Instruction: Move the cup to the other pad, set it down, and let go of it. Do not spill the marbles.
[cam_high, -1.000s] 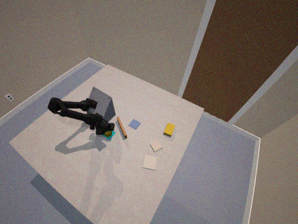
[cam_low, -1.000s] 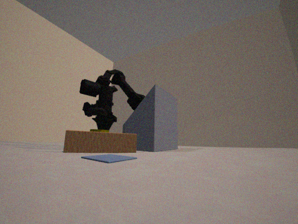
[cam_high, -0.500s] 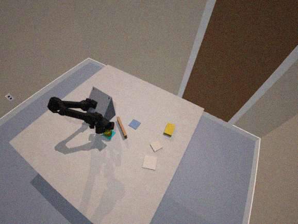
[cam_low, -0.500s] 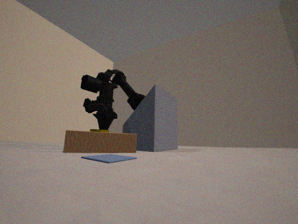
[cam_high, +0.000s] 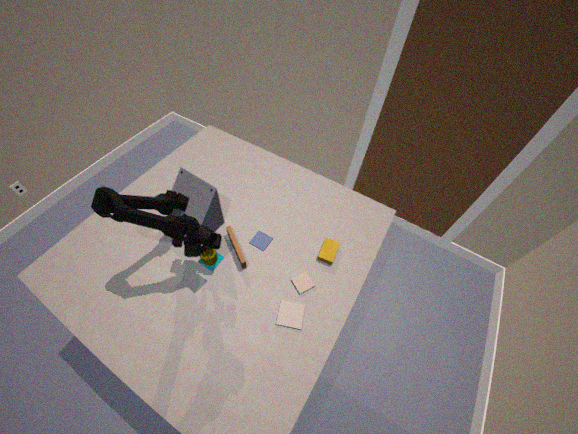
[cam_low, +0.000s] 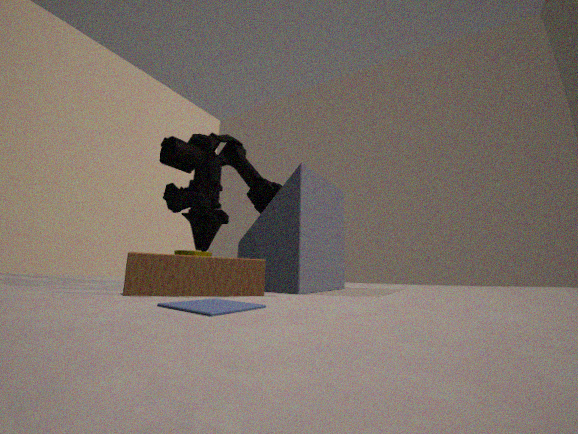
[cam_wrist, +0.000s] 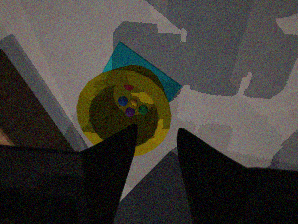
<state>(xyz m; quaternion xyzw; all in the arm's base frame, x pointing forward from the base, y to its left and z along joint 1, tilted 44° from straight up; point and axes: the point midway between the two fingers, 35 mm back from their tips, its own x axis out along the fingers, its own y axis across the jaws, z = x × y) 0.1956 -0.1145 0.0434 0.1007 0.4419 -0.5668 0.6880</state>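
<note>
The claw (cam_wrist: 152, 137) is hanging right over the yellow cup (cam_wrist: 124, 110), fingers partly spread with a clear gap and nothing pinched between them. In the wrist view one fingertip overlaps the cup's near rim and the other sits just off to the side, past the wall. The cup stands upright just beneath the claw on the teal pad (cam_wrist: 142, 70), and the marbles (cam_wrist: 131, 103) are bunched on its bottom, none outside that I can see.

Just beyond the cup is the wooden block (cam_high: 236, 246), lying like a low fence, and farther out past it the blue pad (cam_high: 261, 240), which I'd guess is the destination.

For the grab: I'd straddle one wall of the cup, one finger inside and one outside, go low enough for a firm bite, then close gently so it doesn't tip. Lift straight up, keep it level, and clear the block with margin before going across. Slow moves, since the marbles will roll.
</note>
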